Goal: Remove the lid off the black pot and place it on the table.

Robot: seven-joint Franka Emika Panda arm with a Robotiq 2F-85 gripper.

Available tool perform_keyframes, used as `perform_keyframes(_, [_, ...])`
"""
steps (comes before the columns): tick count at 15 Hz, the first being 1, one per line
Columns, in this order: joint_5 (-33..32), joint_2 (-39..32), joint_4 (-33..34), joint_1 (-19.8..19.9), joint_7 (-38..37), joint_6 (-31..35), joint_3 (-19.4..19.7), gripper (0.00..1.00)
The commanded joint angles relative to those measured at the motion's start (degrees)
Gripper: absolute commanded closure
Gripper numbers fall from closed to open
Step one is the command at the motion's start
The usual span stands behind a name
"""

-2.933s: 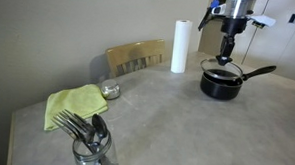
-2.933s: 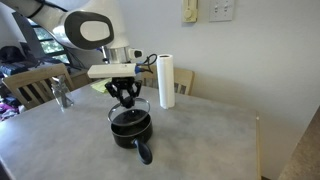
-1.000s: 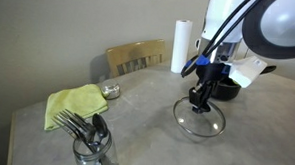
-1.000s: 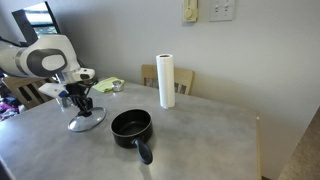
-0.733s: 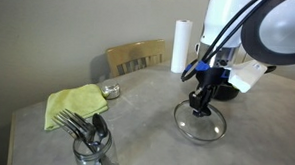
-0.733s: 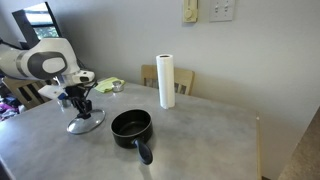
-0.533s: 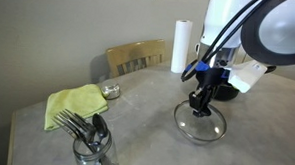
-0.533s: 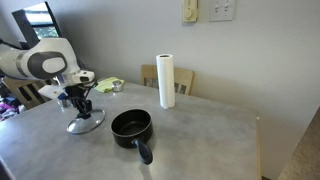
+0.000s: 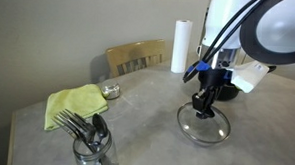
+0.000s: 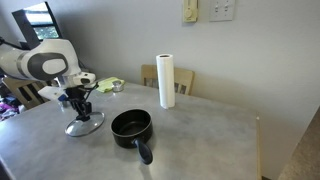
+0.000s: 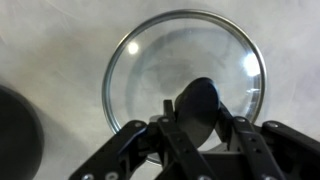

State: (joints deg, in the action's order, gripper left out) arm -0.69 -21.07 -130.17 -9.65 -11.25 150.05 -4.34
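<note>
Grey, mottled table (image 9: 136,112) across both exterior views, wooden chair (image 9: 136,57) and paper towel roll (image 9: 179,46) at its far edge. Tilted just above the stone-look top with the lid (image 9: 213,131), glass clear, thin metal rim all round. Clamped on its small black knob with the gripper (image 9: 203,109), jaws tight on either side in the wrist view. Well apart from the black pot (image 10: 131,125), open-topped, long handle toward the camera. Off near the other end: green cloth (image 9: 71,104), small metal dish (image 9: 110,90), glass jar of forks (image 9: 90,148).
</note>
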Motion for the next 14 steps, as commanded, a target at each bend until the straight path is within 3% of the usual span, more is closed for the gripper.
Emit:
perform_keyframes(1, [2.8, 0.92, -0.89, 1.92, 3.9, -1.15, -1.29, 0.84])
perform_keyframes(9, [4.56, 0.7, -1.83, 3.37, 9.47, -0.8, -1.98, 0.82])
perform_keyframes(10, [4.41, 0.88, -2.01, 3.49, 10.13, -0.86, -1.97, 0.57])
perform_keyframes(11, [4.3, 1.03, -2.14, 3.59, 10.77, -0.94, -1.98, 0.38])
perform_keyframes(14, [4.62, 1.54, -2.2, 4.17, 12.89, -1.36, -2.4, 0.22])
